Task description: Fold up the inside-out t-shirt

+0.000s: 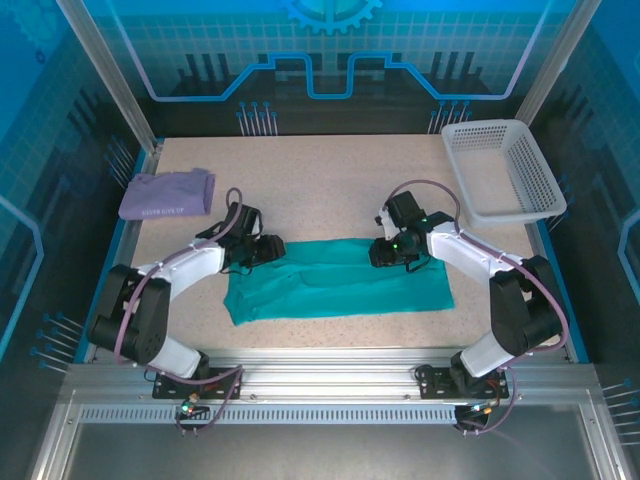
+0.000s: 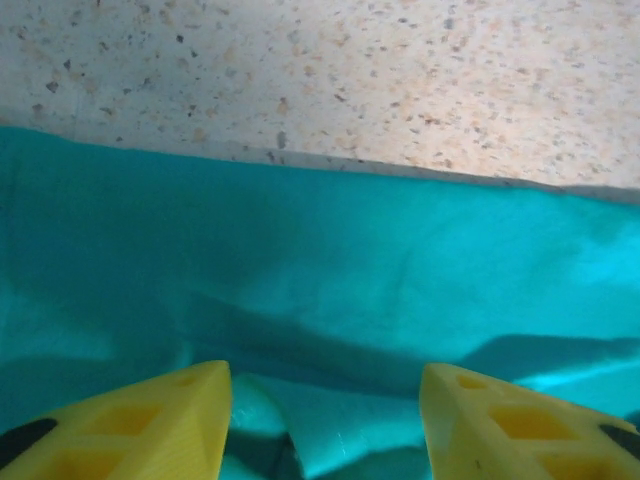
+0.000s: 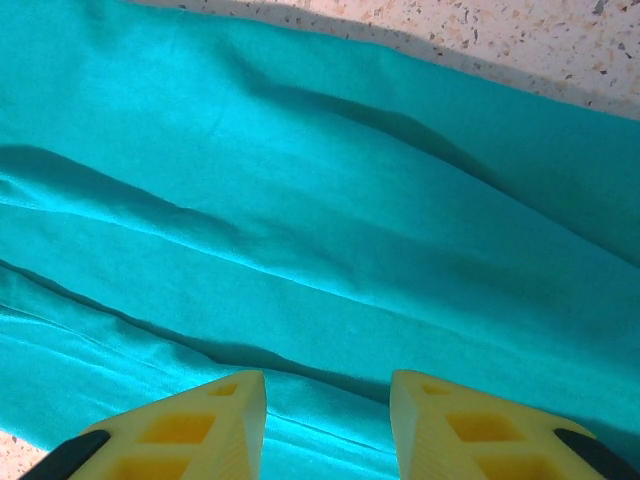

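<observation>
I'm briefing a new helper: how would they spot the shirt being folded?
On the speckled table, look between the left arm and right arm. The teal-green t-shirt lies there as a long flat band. The folded garment at the far left is lavender.

So the table [image 1: 330, 180] is a beige speckled top, kind of stone-look, with blue rails down the left and right sides. Lying on it in the middle, toward the near edge, is the teal t-shirt [image 1: 340, 290], folded into a long band running left to right, with a few soft creases along it. Far left there's a lavender folded garment [image 1: 165, 195]. Far right sits a white mesh basket [image 1: 505, 170], turned at an angle, right at the table's right edge.
</observation>
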`<state>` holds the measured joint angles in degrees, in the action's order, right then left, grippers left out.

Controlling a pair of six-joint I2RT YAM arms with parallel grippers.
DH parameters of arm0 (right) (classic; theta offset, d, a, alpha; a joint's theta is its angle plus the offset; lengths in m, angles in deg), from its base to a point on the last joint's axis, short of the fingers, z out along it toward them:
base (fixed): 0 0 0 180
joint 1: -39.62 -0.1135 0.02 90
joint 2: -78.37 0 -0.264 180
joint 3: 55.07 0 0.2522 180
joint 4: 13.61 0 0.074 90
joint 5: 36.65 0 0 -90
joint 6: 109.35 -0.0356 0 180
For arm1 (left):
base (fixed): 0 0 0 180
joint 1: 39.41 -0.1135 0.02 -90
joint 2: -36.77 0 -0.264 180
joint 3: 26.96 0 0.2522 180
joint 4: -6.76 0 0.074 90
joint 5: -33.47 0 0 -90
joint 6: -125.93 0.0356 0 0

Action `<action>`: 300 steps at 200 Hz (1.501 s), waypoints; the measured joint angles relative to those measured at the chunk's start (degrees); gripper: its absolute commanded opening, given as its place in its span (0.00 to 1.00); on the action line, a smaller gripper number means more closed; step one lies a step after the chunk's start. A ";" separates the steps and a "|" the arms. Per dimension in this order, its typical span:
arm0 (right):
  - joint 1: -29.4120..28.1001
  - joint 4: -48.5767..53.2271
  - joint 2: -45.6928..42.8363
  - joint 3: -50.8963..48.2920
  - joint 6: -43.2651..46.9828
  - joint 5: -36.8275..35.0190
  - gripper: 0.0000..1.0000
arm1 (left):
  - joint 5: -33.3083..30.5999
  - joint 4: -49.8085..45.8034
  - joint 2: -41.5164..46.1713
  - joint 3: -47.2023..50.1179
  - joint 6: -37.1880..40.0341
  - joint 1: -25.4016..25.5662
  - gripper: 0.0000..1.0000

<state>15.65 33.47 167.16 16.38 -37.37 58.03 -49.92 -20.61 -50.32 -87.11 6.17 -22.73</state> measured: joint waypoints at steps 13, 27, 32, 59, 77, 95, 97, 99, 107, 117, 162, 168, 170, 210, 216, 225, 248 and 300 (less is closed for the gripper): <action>0.00 -0.04 0.00 -0.11 0.00 -0.11 0.39 | -0.26 0.00 -1.03 -0.20 0.46 0.39 0.34; 0.00 -0.15 0.00 -0.33 0.00 -0.13 0.39 | -0.24 0.02 -1.07 -0.20 0.39 1.16 0.23; 0.00 -0.17 0.00 -0.37 0.00 -0.13 0.39 | -0.20 0.04 -1.05 -0.20 0.85 1.44 0.18; 0.02 -0.44 0.00 -0.37 0.00 -0.11 0.39 | -0.13 -0.20 -0.57 -0.02 1.38 2.25 0.04; 0.02 -0.44 0.00 -0.37 0.00 -0.11 0.39 | -0.20 -1.03 2.29 1.36 1.25 2.69 0.03; 0.02 -0.44 0.00 -0.37 0.00 -0.11 0.39 | -0.15 -2.75 7.06 3.23 1.20 4.35 0.03; 0.02 -0.44 0.00 -0.37 0.00 -0.11 0.39 | -0.17 -2.89 7.63 3.48 1.20 4.68 0.03; 0.02 -0.44 0.00 -0.37 0.00 -0.11 0.39 | -0.15 -3.06 8.24 3.74 1.20 4.98 0.03; 0.02 -0.44 0.00 -0.37 0.00 -0.11 0.39 | 0.13 -3.74 10.73 4.83 0.94 6.43 0.04; 0.02 -0.44 0.00 -0.37 0.00 -0.11 0.39 | 0.76 -4.55 13.57 6.14 0.09 8.55 0.08; 0.00 -0.39 0.00 -0.48 -0.02 -0.11 0.40 | 5.01 -10.51 21.88 9.81 -4.13 16.76 0.45; 0.00 -0.42 0.00 -0.48 -0.02 -0.11 0.40 | 5.07 -11.28 22.77 9.81 -4.31 16.85 0.47; 0.00 -0.42 0.00 -0.48 -0.02 -0.11 0.40 | 5.11 -11.58 23.17 9.77 -4.13 16.85 0.48; -0.44 -0.83 0.00 -0.48 -0.02 0.13 0.40 | 3.61 -12.61 25.86 7.30 -4.17 14.75 0.51; -0.68 -1.03 0.00 -0.48 -0.02 0.20 0.40 | 3.65 -12.02 25.00 6.88 -4.20 13.75 0.51; -1.16 -1.29 0.00 -0.48 0.00 0.31 0.40 | 3.45 -10.86 22.40 6.34 -4.22 12.24 0.50; -2.01 -1.44 -0.07 -0.46 0.00 0.28 0.45 | 2.91 -8.68 14.12 5.92 -4.24 10.47 0.50; -2.14 -2.62 -6.67 -1.62 0.44 -1.81 0.52 | 3.91 -7.52 8.55 9.07 -3.82 12.79 0.57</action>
<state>13.51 30.85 160.50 14.76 -36.94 56.22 -46.01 -28.12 -41.78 -78.04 2.35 -9.94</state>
